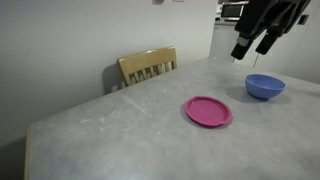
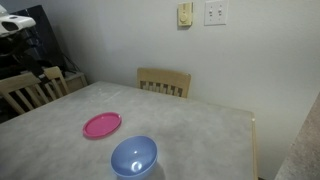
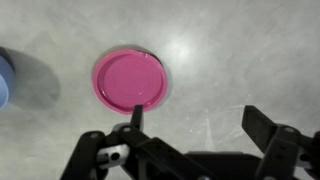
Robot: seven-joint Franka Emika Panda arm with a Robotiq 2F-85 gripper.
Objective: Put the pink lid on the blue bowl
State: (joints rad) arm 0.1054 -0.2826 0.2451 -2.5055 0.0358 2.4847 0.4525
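Observation:
The pink lid (image 1: 208, 111) lies flat on the grey table, also seen in an exterior view (image 2: 101, 125) and in the wrist view (image 3: 129, 81). The blue bowl (image 1: 264, 86) stands upright to one side of it, apart from it; it shows in an exterior view (image 2: 133, 157) and as a sliver at the left edge of the wrist view (image 3: 3, 80). My gripper (image 1: 254, 48) hangs high above the table nearer the lid than the bowl, open and empty. In the wrist view the gripper (image 3: 195, 118) has its fingers spread, one tip near the lid's edge.
The grey table (image 1: 130, 130) has a wooden chair (image 1: 148, 66) behind it against the wall. More wooden chairs (image 2: 30, 88) stand at one side. The table edge (image 2: 252, 150) is well away from the bowl.

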